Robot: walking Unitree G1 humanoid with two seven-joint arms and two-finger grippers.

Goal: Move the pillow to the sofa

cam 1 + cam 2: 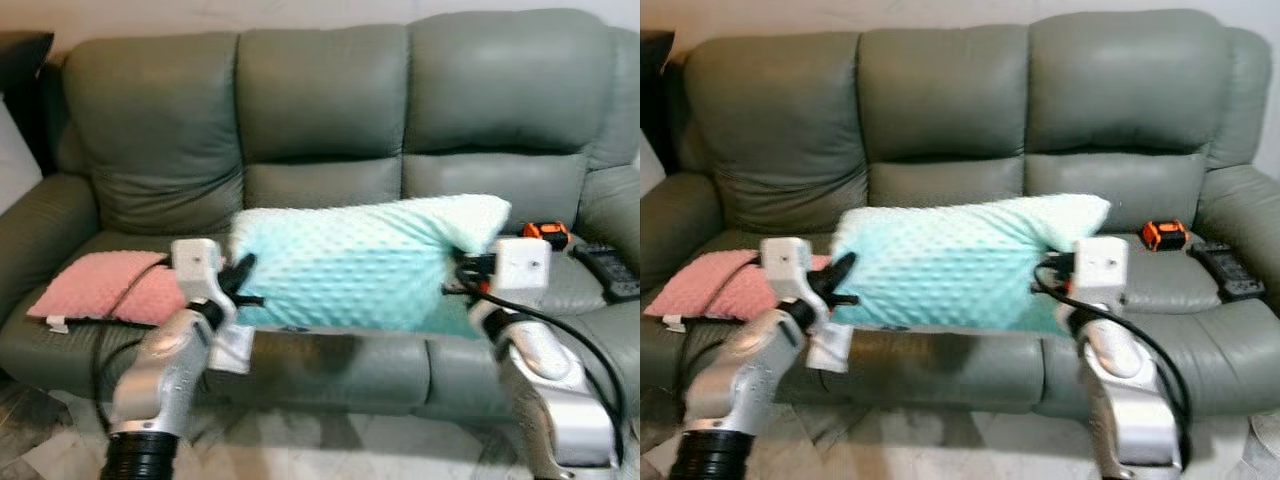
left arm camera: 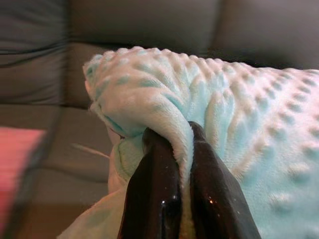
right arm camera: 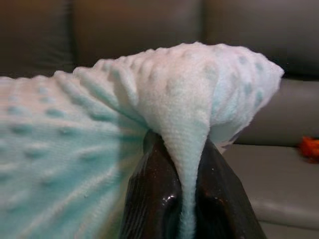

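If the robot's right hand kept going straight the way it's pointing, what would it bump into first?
The right hand is already pinching the mint pillow, so that comes first. Beyond the pillow, it would probably reach the green sofa's backrest, though depth is hard to judge.

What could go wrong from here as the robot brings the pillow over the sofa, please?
Each pincer, left and right, pinches only a thin fold of the mint pillow, so the plush fabric may slip free. Set down carelessly, it might overlap the pink cushion or nudge the orange tool and remote.
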